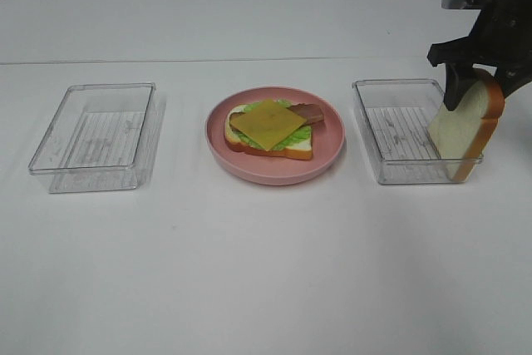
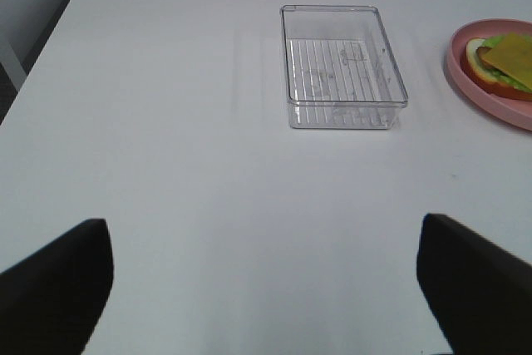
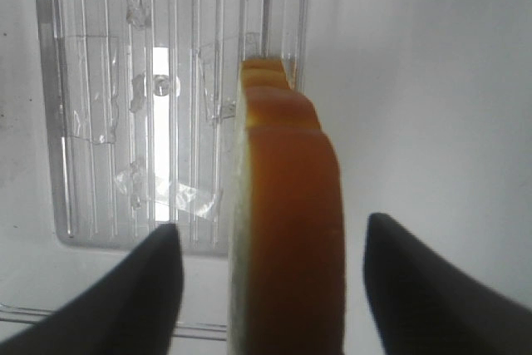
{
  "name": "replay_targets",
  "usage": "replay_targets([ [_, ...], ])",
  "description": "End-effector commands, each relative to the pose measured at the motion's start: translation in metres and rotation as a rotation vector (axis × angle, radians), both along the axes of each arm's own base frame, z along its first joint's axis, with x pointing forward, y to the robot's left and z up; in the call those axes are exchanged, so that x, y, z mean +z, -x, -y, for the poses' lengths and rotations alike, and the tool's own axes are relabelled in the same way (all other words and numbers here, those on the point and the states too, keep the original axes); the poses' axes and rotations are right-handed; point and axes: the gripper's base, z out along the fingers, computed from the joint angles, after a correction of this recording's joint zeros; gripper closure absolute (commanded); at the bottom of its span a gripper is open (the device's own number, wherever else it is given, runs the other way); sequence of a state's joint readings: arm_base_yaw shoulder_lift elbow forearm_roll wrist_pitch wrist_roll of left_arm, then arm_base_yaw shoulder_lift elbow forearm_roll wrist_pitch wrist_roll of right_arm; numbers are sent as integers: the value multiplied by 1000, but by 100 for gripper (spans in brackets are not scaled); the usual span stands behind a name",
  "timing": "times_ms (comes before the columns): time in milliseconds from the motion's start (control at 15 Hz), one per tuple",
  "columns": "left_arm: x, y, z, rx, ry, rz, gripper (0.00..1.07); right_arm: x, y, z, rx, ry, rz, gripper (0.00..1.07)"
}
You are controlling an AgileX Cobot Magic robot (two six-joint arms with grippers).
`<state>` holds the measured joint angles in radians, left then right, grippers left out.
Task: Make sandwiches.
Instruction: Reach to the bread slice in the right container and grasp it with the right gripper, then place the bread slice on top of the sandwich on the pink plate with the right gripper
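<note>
On the pink plate lies an open sandwich: a bread slice, green lettuce, a bacon strip and a yellow cheese slice on top. A second bread slice stands on edge at the right end of the right clear tray. My right gripper comes down over its top edge. In the right wrist view the fingers straddle the orange crust with a gap on each side, so the gripper is open. My left gripper is open over bare table.
An empty clear tray sits left of the plate, and it also shows in the left wrist view as the tray ahead of the left gripper. The plate's rim shows at that view's edge. The table is white.
</note>
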<state>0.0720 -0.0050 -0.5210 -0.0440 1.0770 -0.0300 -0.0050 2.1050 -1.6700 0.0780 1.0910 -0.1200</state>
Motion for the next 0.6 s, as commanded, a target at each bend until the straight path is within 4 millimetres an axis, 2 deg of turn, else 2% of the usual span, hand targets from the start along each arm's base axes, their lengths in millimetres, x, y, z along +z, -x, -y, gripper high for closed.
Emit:
replay_targets([
  [67, 0, 2, 1, -9, 4, 18, 16, -1, 1, -1, 5, -16, -9, 90],
  [133, 0, 2, 1, -9, 4, 18, 16, 1, 2, -2, 6, -18, -14, 107],
  [333, 0, 2, 1, -9, 4, 18, 16, 15, 6, -7, 2, -67, -8, 107],
  [400, 0, 2, 1, -9, 4, 18, 16, 32, 7, -10, -3, -103, 9, 107],
  [467, 0, 2, 1, -9, 4, 18, 16, 39, 7, -12, -7, -124, 19, 107],
  [600, 0, 2, 1, -9, 4, 18, 16, 71, 6, -23, 4, -245, 92, 107],
])
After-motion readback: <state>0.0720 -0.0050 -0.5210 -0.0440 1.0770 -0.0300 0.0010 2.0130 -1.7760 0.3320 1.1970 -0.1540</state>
